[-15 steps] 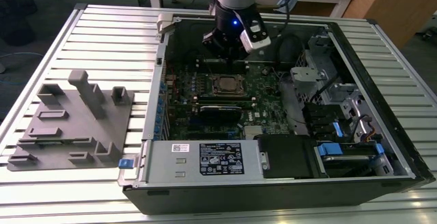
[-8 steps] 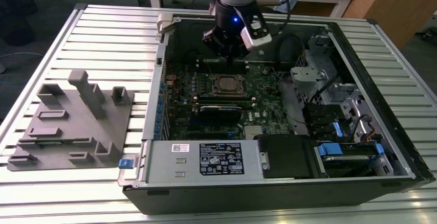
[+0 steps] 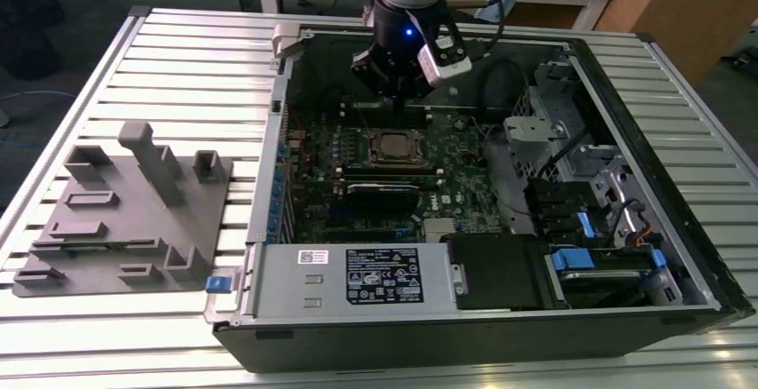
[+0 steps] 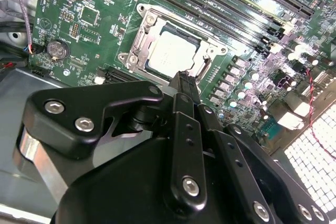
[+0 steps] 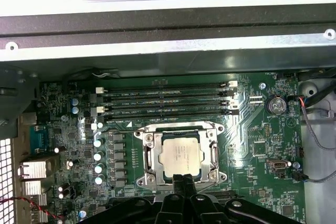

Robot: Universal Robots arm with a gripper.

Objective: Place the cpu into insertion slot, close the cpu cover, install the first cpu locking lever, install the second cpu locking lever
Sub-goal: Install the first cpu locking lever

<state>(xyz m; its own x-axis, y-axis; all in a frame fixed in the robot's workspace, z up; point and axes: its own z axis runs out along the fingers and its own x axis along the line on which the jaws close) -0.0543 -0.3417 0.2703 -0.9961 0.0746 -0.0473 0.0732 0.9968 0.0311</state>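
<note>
The cpu (image 5: 180,156), a pale silvery square chip, lies flat in the insertion slot (image 5: 178,129) on the green board; it also shows in the second wrist view (image 4: 170,51) and the exterior view (image 3: 391,147). The cpu cover (image 5: 149,153), a thin silvery frame, lies flat around the chip, which shows through its window. My gripper (image 5: 184,180) hovers just above the socket's edge with its black fingers pressed together and nothing between them. From outside, the gripper (image 3: 397,96) hangs over the board a little behind the socket.
Long black memory slots (image 5: 165,98) run beside the socket. The open computer case (image 3: 663,256) walls in the board, with a power supply box (image 3: 355,273) at the front and drive bays on the exterior view's right. A grey parts fixture (image 3: 130,211) sits on the slatted table.
</note>
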